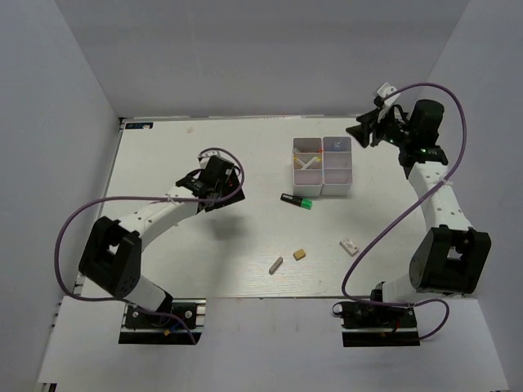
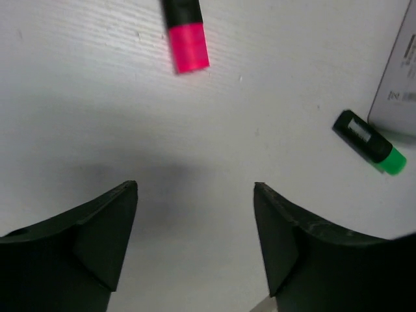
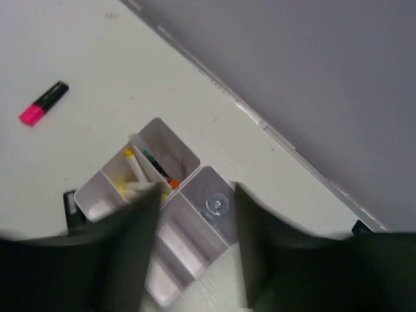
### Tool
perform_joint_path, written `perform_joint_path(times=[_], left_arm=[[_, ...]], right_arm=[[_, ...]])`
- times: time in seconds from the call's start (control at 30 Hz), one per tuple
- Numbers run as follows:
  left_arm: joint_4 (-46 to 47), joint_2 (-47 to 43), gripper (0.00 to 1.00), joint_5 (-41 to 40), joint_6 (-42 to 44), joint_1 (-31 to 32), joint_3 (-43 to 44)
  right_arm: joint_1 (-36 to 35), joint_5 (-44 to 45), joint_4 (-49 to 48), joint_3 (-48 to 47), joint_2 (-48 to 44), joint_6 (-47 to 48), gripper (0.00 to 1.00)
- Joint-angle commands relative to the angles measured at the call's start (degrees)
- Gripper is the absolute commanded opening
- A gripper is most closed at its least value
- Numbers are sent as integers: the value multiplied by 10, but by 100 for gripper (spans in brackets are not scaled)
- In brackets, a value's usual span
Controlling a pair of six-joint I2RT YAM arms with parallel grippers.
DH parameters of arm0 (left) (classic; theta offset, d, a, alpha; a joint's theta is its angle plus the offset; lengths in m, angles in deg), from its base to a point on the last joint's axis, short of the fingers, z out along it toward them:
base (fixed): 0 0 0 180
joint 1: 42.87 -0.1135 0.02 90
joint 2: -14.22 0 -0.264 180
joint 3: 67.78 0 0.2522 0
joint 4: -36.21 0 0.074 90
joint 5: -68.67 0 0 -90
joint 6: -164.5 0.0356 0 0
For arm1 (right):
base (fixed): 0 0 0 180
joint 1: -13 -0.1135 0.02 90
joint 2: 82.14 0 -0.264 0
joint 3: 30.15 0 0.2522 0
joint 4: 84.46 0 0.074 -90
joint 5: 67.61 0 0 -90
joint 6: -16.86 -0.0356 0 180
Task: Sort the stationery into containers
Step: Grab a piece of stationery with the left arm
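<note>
Holding left hand (image 2: 195,190) wide open, empty, above bench (image 2: 78,97).
Facing pink-ended marker (image 2: 186,39) at top centre, likely lining up for pickup.

Left gripper (image 2: 195,192) points down, jaws apart; right gripper (image 3: 197,195) raised, jaws apart too

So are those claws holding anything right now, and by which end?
Nothing is held. The left gripper stands open over the bare table, and the right gripper is open above the white box.
</note>
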Motion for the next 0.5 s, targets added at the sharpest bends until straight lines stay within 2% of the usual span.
perform_joint_path(times=[0.0,0.1,0.2,0.23,0.3,0.33,0.47], left_arm=[[2,35,79,-7,35,-28,63],[-13,89,72,5,53,-48,114],[-19,134,71,11,66,-63,156],[-25,146,71,11,67,-72,166],[-41,172,71,17,72,-79,197],[-48,201,71,23,77,-85,222],[-67,267,73,34,88,-90,275]], right_arm=[[6,-32,204,-47,14,6,33],[8,-61,333,-58,2,83,6],[8,-72,377,-3,-50,123,7],[7,-79,383,45,-93,131,13],[7,-81,384,88,-124,146,16],[6,-81,384,111,-164,148,19],[7,-78,389,165,-226,149,31]])
